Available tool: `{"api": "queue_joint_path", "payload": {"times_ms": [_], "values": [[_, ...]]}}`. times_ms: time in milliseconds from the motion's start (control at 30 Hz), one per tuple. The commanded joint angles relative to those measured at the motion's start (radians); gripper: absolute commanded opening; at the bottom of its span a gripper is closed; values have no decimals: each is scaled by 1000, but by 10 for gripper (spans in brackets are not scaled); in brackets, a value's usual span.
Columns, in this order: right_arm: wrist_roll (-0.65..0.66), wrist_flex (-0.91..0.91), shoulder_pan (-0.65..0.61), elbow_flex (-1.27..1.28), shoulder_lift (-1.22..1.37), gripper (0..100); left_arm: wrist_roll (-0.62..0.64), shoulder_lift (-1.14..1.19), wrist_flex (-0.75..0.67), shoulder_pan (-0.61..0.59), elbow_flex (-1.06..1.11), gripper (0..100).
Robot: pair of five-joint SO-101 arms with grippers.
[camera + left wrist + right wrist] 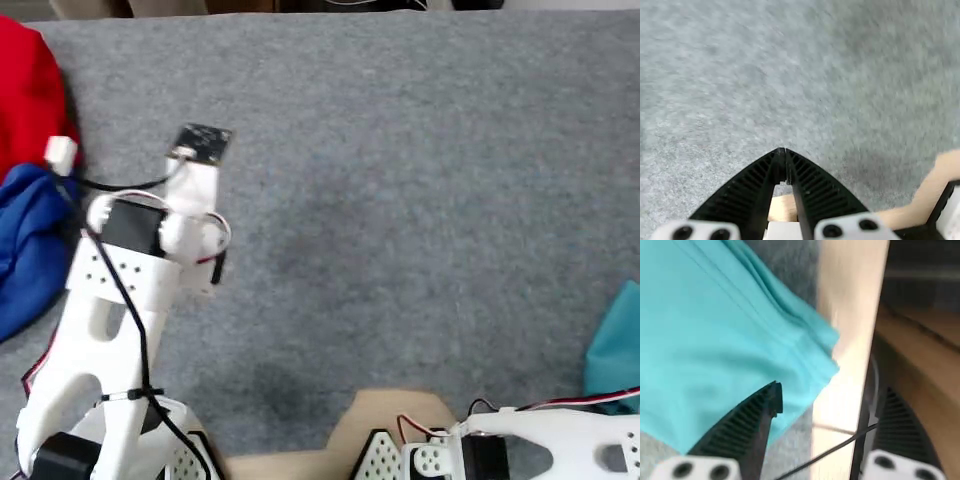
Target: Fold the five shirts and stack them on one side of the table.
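Three shirts lie at the table's edges. A teal shirt [615, 345] lies folded at my right-hand edge of the grey cloth-covered table [400, 200]. In my right wrist view the same teal shirt [715, 340] lies folded, with its hem beside the table's pale wooden edge [850, 315]. My right pincer [830, 392] is spread wide and holds nothing. One black ribbed finger [760, 415] is over the teal cloth and the other is out past the wooden edge. I cannot tell whether the finger touches the shirt.

On the opposite side, a red shirt [25, 90] lies at the far left corner. A blue shirt [25, 250] is heaped against it on the nearer side, well apart from the teal one.

My left arm [130, 290] stands beside the blue shirt. My left pincer [781, 152] is pressed together and holds nothing, its tips meeting over bare grey cloth.
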Motion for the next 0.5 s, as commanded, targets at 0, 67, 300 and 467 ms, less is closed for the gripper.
{"api": "queue_joint_path", "payload": {"times_ms": [0,67,300,467], "values": [[2,28,-31,-148,-7,300,-6,-1,6,-94,-77,19],[3,28,-39,-188,-10,300,-21,-1,6,-149,-77,20],[8,31,-157,-344,-10,299,-127,-8,6,-350,-77,20],[5,32,-297,-472,-12,299,-187,-10,17,-489,-77,19]]}}
